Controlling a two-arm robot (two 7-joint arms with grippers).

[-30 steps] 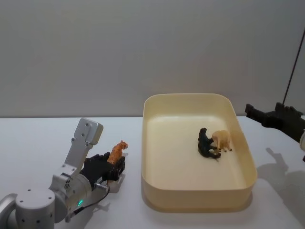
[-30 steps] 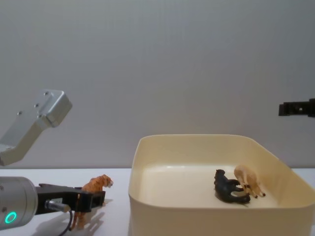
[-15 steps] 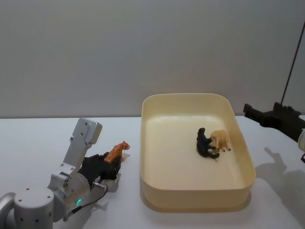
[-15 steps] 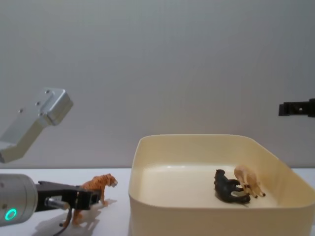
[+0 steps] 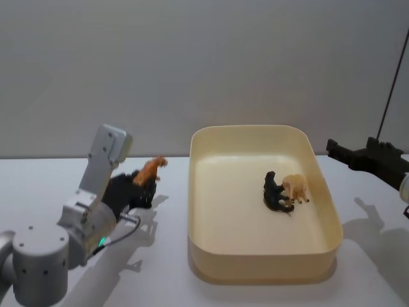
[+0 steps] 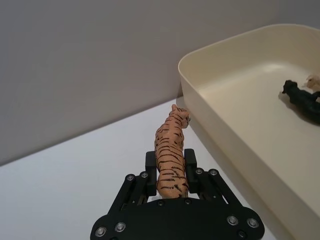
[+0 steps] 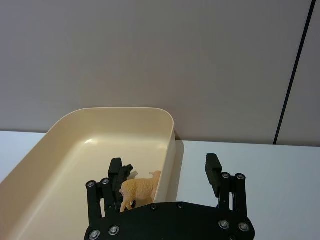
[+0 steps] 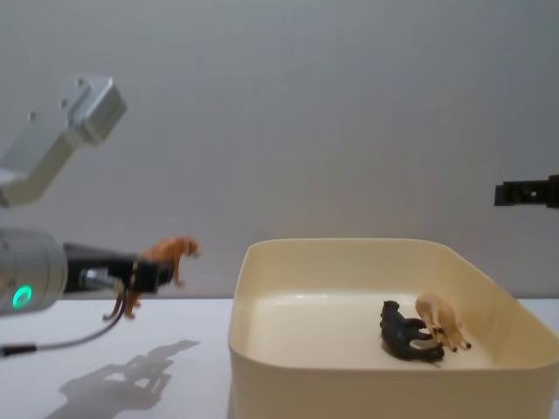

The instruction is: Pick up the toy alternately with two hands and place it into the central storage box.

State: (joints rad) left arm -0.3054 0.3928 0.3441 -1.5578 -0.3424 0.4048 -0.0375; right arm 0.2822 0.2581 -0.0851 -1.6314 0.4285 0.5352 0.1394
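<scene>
Got the tiger (image 6: 171,152) clamped in the left gripper (image 6: 169,167), lifted beside the box (image 5: 263,259); right gripper (image 7: 165,174) wide open, idle; next: over the rim, drop.

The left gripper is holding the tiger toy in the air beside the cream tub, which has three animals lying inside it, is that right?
Not quite: the cream tub holds two animals, a black one and a tan one, as the head view shows. The left gripper does hold the tiger toy in the air beside it.
</scene>
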